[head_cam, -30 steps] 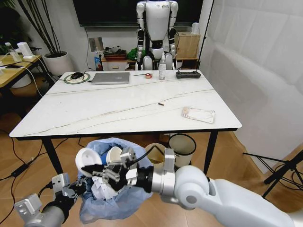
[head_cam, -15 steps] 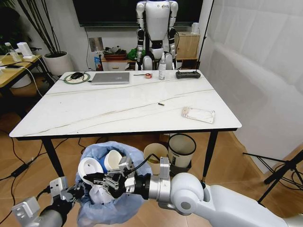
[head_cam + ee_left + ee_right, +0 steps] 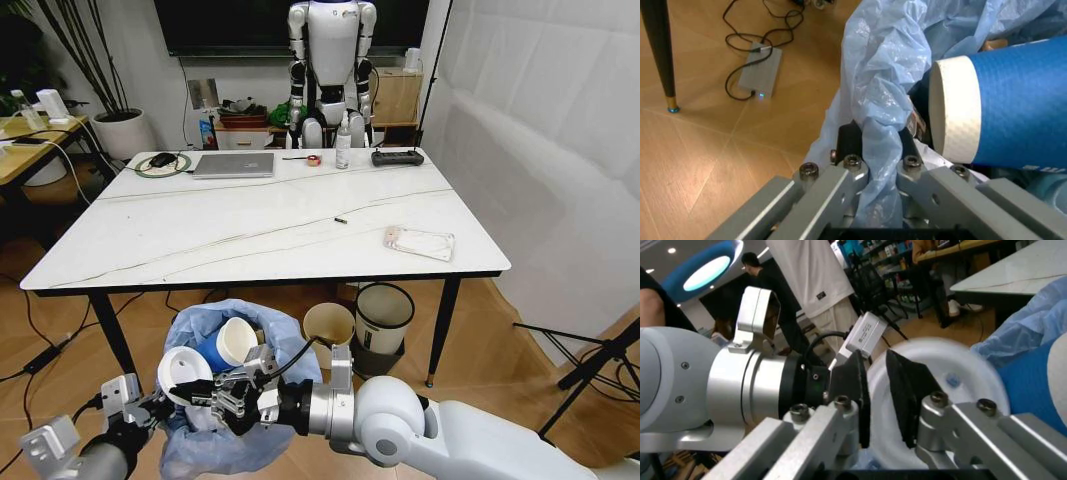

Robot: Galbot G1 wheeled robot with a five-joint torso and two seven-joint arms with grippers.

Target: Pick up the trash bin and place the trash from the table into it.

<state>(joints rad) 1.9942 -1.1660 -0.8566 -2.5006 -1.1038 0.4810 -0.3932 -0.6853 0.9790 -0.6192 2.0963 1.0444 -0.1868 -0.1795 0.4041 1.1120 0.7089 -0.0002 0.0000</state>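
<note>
The trash bin [image 3: 262, 330], lined with a crinkled light-blue bag, hangs low in front of the table [image 3: 200, 235]. My left gripper [image 3: 143, 408] is shut on the bag's rim [image 3: 875, 150] at the bin's near left side. My right gripper [image 3: 225, 397] is over the bin's mouth, opening to release a white lid [image 3: 185, 369]; the lid [image 3: 953, 385] is coming free of the pads. A blue paper cup [image 3: 232, 342] lies tilted inside the bin, and it lies inside the bag [image 3: 1000, 110]. On the table's right part lie a clear wrapper [image 3: 418, 241] and a small dark scrap [image 3: 341, 220].
A cream bin [image 3: 328, 325] and a white bin with a black rim [image 3: 384, 310] stand under the table's front right. A laptop [image 3: 234, 165], cables, a bottle and a small black device line the far edge. A humanoid robot [image 3: 331, 60] stands behind. A wooden table [image 3: 30, 140] is at the left.
My right gripper has sunk a little lower over the bin and is letting go of the white lid. The bin and left gripper have dropped slightly too, and the blue cup shows more.
</note>
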